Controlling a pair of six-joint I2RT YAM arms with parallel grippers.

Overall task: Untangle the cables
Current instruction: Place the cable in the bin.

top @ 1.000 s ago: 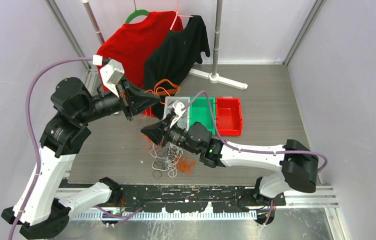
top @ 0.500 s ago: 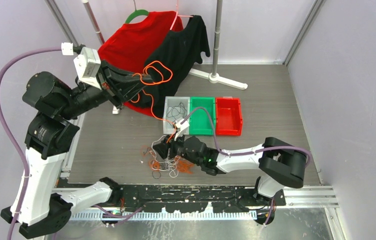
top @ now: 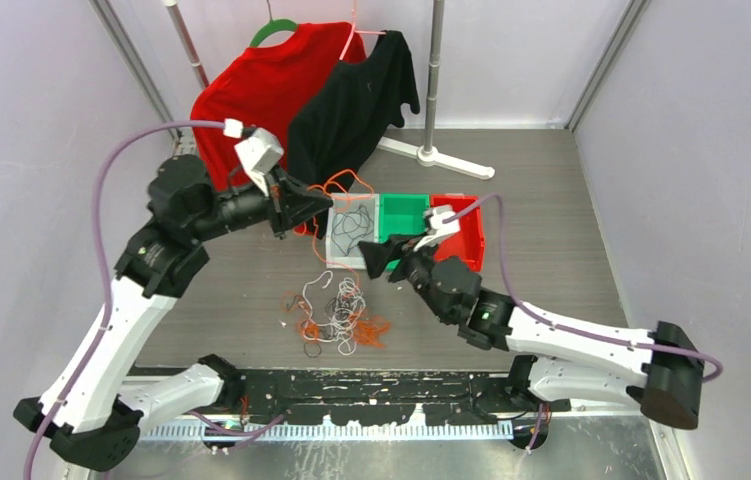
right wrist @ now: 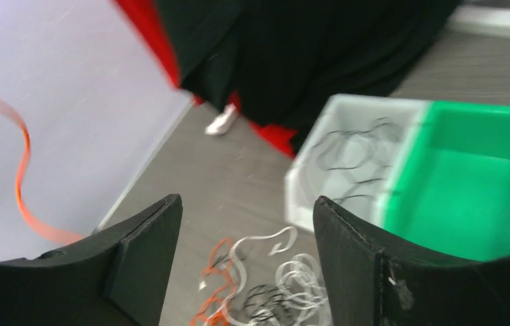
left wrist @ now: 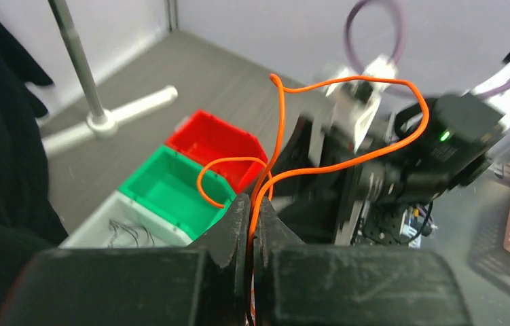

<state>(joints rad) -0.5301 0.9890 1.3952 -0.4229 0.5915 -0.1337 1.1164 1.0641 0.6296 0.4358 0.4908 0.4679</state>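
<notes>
Your left gripper (left wrist: 252, 212) has its jaws pressed together on one orange cable (left wrist: 347, 159). It holds the cable above the table's far half, left of the middle, just beside the white bin (top: 331, 235). The cable runs out past the fingertips toward the right edge in two loops. Your right gripper (right wrist: 245, 214) hangs with its jaws spread, holding nothing, and points toward the left edge.

One tangled heap of cables (top: 336, 315), in white, orange and black, lies by the near edge and has no clear long axis.

Three bins stand in a row: the white bin, a green bin (top: 403, 212) and a red bin (top: 466, 245). Black cables (top: 351, 222) lie in the white one, too thin to count.
</notes>
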